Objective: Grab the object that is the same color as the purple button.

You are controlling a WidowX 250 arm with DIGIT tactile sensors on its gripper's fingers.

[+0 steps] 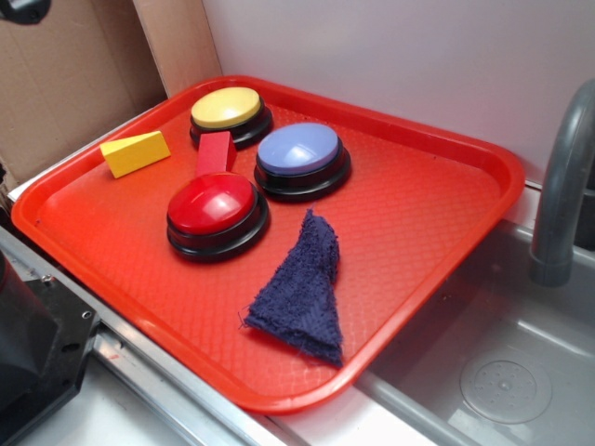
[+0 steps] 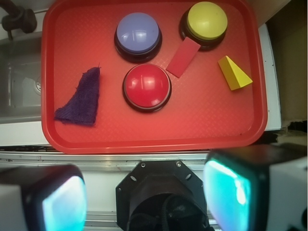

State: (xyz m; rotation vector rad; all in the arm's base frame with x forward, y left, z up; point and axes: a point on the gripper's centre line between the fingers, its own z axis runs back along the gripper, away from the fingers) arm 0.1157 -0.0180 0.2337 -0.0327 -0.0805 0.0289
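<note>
red plastic with a fine waffle texture makes up the tray (image 1: 437,214), on which everything of interest is laid out. the dark navy-purple terry rag (image 1: 299,290) is seen lying flat near the tray's edge beside the grey sink (image 1: 502,362) — roughly triangular, fuzzy, with its narrow tip pointed toward the buttons. in the wrist view the same rag (image 2: 81,100) is found at the left part of the tray (image 2: 144,134), apart from the rest.

three dome buttons on black bases are grouped together: the lavender-blue button (image 1: 299,152), the red button (image 1: 213,205) just beside it, and the yellow button (image 1: 227,110) toward the cardboard (image 1: 65,84) at the back. a red block (image 1: 216,153) is set between the yellow and red buttons, touching or nearly touching them. a yellow wedge (image 1: 136,152) is placed on its own at the tray's far side from the rag.

the gripper (image 2: 144,192) is held above the metal rail in front of the tray, clear of every object — its two fingers (image 2: 231,190) are spread wide apart at the bottom corners of the wrist view, with nothing between them. a grey faucet (image 1: 562,195) is visible at the sink.
</note>
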